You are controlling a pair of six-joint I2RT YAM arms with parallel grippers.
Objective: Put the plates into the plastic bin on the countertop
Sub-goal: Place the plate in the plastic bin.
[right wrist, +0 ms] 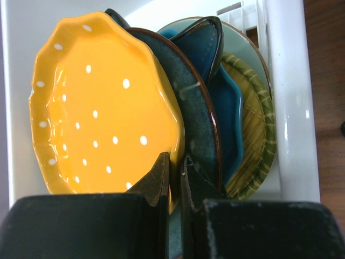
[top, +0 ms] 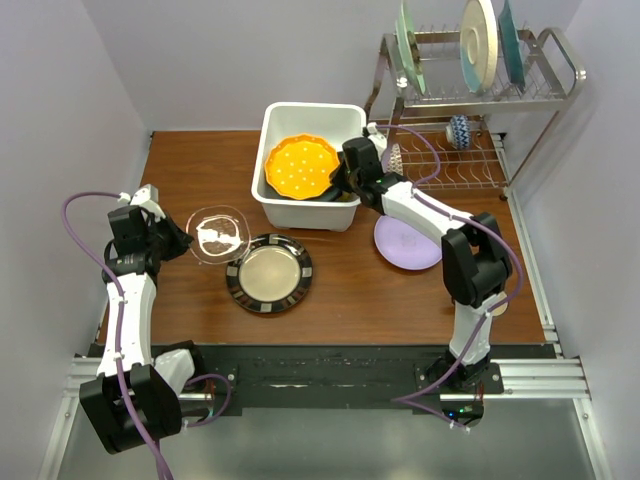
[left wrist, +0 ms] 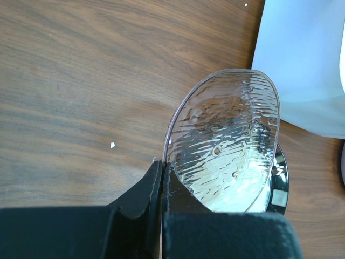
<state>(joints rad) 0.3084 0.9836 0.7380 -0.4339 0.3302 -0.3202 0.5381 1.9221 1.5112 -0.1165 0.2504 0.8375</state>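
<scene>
From above, the bin (top: 300, 212) sits at the back of the countertop (top: 340, 300), just left of a wire rack (top: 520, 95) that holds three big plates. An orange plate (top: 300, 165) leans inside the bin, and the right gripper (top: 342, 182) reaches in over the bin's right wall at that plate's edge. A lilac plate (top: 400, 245) lies flat on the wood under the right arm. A striped plate (top: 268, 273) lies in front of the bin, and a glass plate (top: 218, 233) is just to its left, with the left gripper (top: 188, 240) at its left rim. In the left wrist view, the left gripper (left wrist: 163, 167) is pressed together on the near rim of the glass plate (left wrist: 226, 140), whose far edge overlaps the striped plate (left wrist: 280, 186); the bin's wall (left wrist: 302, 65) shows at upper right. In the right wrist view, the right gripper (right wrist: 175, 162) pinches the lower rim of the orange plate (right wrist: 102, 108), which stands on edge in the bin (right wrist: 285, 81) against a teal plate (right wrist: 197, 108); a blue plate (right wrist: 229, 124) and a green striped one (right wrist: 259, 140) stack behind.
</scene>
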